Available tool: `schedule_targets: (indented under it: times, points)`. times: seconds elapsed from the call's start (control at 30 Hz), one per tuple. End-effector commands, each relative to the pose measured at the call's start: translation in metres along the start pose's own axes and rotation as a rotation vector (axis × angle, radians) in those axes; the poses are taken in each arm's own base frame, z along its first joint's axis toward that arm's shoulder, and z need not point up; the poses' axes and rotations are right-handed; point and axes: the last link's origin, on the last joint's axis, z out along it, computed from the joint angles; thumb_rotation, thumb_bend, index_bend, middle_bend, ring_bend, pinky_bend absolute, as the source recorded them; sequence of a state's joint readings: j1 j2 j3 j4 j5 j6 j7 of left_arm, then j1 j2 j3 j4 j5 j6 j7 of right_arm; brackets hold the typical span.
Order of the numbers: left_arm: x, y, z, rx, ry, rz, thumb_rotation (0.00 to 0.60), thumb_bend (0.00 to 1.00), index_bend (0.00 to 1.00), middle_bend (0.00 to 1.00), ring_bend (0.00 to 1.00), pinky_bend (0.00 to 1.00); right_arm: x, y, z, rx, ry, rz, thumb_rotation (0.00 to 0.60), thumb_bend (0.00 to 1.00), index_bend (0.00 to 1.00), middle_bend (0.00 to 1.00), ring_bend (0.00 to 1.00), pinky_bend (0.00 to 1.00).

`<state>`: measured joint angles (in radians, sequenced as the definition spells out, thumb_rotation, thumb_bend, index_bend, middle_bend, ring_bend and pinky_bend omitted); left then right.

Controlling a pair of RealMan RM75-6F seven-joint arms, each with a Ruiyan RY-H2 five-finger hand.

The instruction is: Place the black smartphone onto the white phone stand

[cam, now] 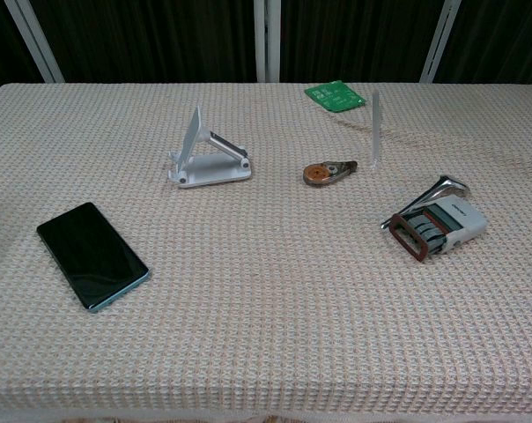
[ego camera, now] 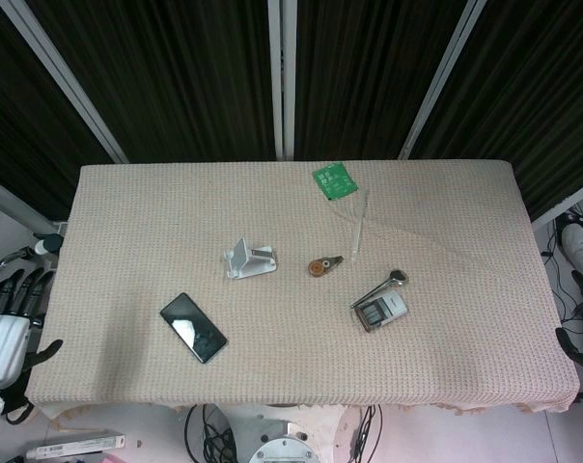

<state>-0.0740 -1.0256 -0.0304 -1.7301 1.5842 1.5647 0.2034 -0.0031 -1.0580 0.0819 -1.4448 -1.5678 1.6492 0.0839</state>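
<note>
Nearby, tape dispenser (cam: pixel 328 172) right of white phone stand (cam: pixel 206 159), black smartphone (cam: pixel 92 255) flat, left hand (ego camera: pixel 10 309) empty, fingers spread.

bright, even overhead light – soft shadows, sharp focus, glare on smartphone (ego camera: pixel 193 327).

Head view high above, looking steeply down on the whole table (ego camera: pixel 446 318), all four edges visible; chest view low at the near edge, close, facing its far edge; both share the tabletop's middle
</note>
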Motion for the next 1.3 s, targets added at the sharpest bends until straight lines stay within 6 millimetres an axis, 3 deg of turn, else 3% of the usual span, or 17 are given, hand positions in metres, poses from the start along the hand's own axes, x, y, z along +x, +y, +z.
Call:
schedule_targets:
  times: [0.03,0.3,0.57,0.8,0.93,1.1,1.3]
  points:
    - [-0.001,0.000,0.000,-0.003,-0.001,0.000,0.600,0.09,0.04,0.08,0.04,0.15,-0.002,0.002,-0.002,-0.006,-0.006,-0.003,0.600,0.20,0.00,0.00,0.00,0.00]
    - [-0.002,0.008,0.003,-0.080,-0.034,0.016,0.600,0.09,0.04,0.08,0.05,0.15,-0.004,-0.002,-0.006,0.003,-0.010,-0.010,0.600,0.20,0.00,0.00,0.00,0.00]
    - [-0.005,0.056,0.038,-0.424,-0.102,0.158,0.600,0.10,0.04,0.08,0.05,0.15,0.001,-0.011,-0.002,0.017,-0.004,-0.031,0.600,0.20,0.00,0.00,0.00,0.00]
    - [-0.026,0.106,0.065,-0.706,-0.182,0.262,0.600,0.10,0.04,0.08,0.05,0.15,0.004,-0.007,-0.007,-0.013,0.003,-0.046,0.600,0.20,0.00,0.00,0.00,0.00]
    - [-0.048,0.127,0.076,-0.859,-0.197,0.362,0.600,0.10,0.04,0.07,0.05,0.15,0.003,-0.005,-0.012,-0.025,0.002,-0.043,0.600,0.20,0.00,0.00,0.00,0.00]
    - [-0.072,0.137,0.084,-0.935,-0.292,0.409,0.600,0.10,0.04,0.06,0.05,0.15,0.002,-0.002,-0.019,-0.042,0.005,-0.044,0.600,0.20,0.00,0.00,0.00,0.00]
    - [-0.087,0.147,0.089,-0.884,-0.384,0.346,0.600,0.09,0.04,0.00,0.04,0.15,0.005,0.005,-0.024,-0.067,0.023,-0.043,0.600,0.20,0.00,0.00,0.00,0.00]
